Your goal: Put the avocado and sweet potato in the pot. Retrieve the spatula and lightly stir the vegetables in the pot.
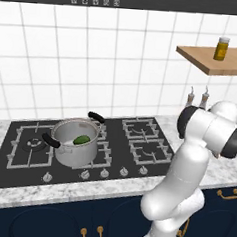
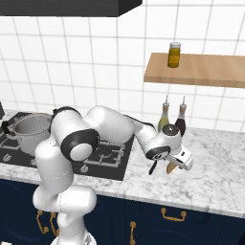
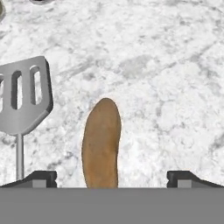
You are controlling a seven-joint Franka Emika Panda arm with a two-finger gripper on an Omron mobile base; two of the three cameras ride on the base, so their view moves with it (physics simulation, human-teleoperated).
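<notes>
The steel pot (image 1: 76,143) stands on the left of the hob, and the dark-green avocado (image 1: 81,139) lies inside it. On the marble counter to the right of the hob lies the tan-brown sweet potato (image 3: 101,144). The spatula (image 3: 24,103) rests just beside it, slotted silver head flat on the marble. My gripper (image 3: 111,179) hovers low over the sweet potato, open, one fingertip (image 3: 41,178) on each side and neither touching it. From the right base view the hand (image 2: 179,154) reaches down over the sweet potato (image 2: 170,168), with the spatula's black handle (image 2: 152,167) beside it.
Two bottles (image 2: 164,119) (image 2: 181,122) stand against the tiled wall behind the hand. A wooden shelf (image 2: 201,69) with a jar (image 2: 174,54) hangs above. The black hob (image 1: 139,142) lies between the pot and the counter (image 2: 215,177).
</notes>
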